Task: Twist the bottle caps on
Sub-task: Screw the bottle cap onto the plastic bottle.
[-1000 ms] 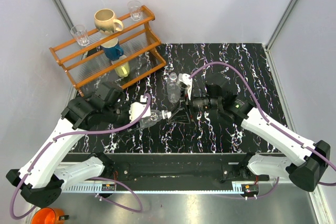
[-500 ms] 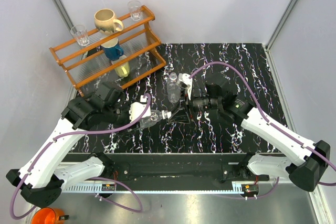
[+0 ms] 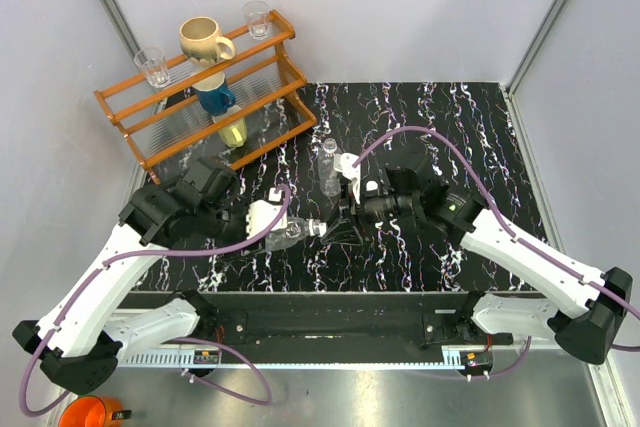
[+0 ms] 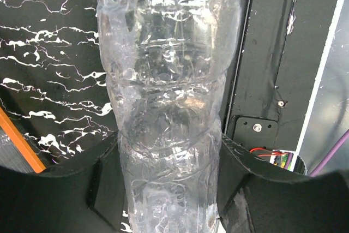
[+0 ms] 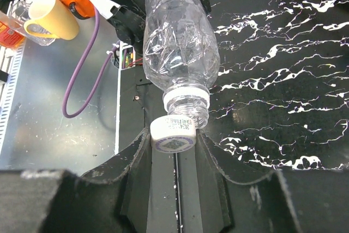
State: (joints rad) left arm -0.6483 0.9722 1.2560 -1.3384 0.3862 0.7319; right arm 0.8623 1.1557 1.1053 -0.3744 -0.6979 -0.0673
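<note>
My left gripper (image 3: 283,232) is shut on a clear ribbed bottle (image 4: 169,80), gripping its body between both fingers (image 4: 103,186). The bottle lies tilted, its open threaded neck (image 5: 188,106) pointing at my right gripper (image 3: 333,224). That gripper is shut on a white bottle cap (image 5: 173,135) with a printed top. The cap sits at the mouth of the neck, slightly off to one side and touching the thread. A second clear bottle (image 3: 328,169) stands upright just behind the two grippers.
An orange wooden rack (image 3: 205,97) at the back left holds a beige mug (image 3: 203,40), a blue mug (image 3: 214,95) and two drinking glasses (image 3: 152,65). An orange cup (image 3: 90,413) sits below the table's near edge (image 3: 330,299).
My right gripper has shifted a little left towards the bottle, bringing the cap against the neck. The left gripper and its bottle have dipped slightly.
</note>
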